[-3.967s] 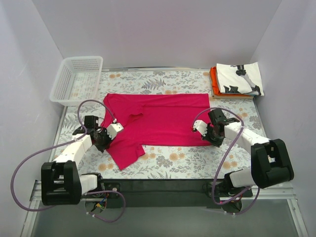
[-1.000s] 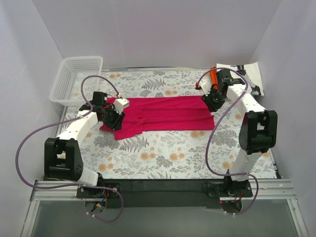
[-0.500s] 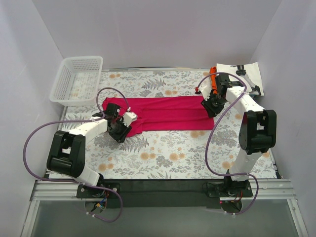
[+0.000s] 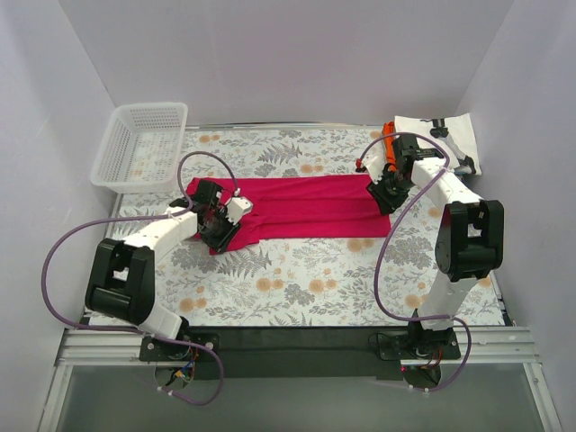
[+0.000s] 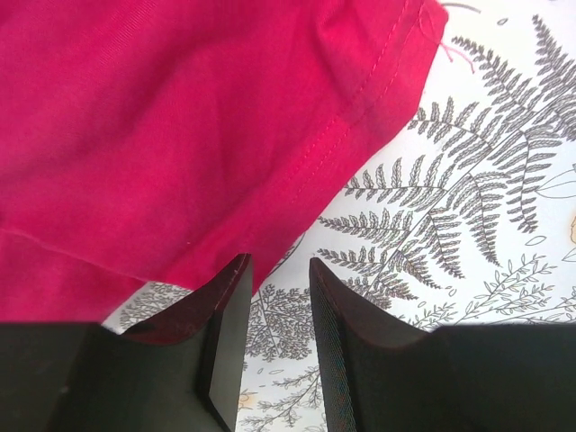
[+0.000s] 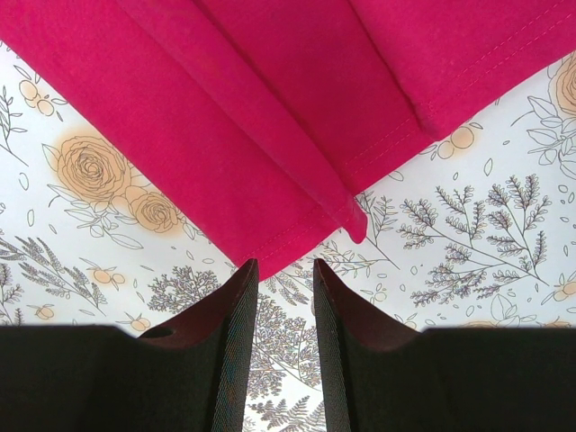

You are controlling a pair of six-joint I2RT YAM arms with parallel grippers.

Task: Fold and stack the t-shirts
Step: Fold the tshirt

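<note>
The plain crimson-pink cloth t-shirt (image 4: 306, 207) has been folded lengthwise, then released: left fingers (image 5: 225, 342), right fingers (image 6: 238, 342) slightly spread, empty.

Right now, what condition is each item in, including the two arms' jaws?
Crimson-pink cloth t-shirt, folded into a long band, lying flat.
White cloth t-shirt with black print, folded, topping a stack.
Orange cloth t-shirt, folded, underneath it.
White plastic mesh basket, upright.
Left gripper, jaws open, holding nothing.
Right gripper, jaws open, holding nothing.
</note>
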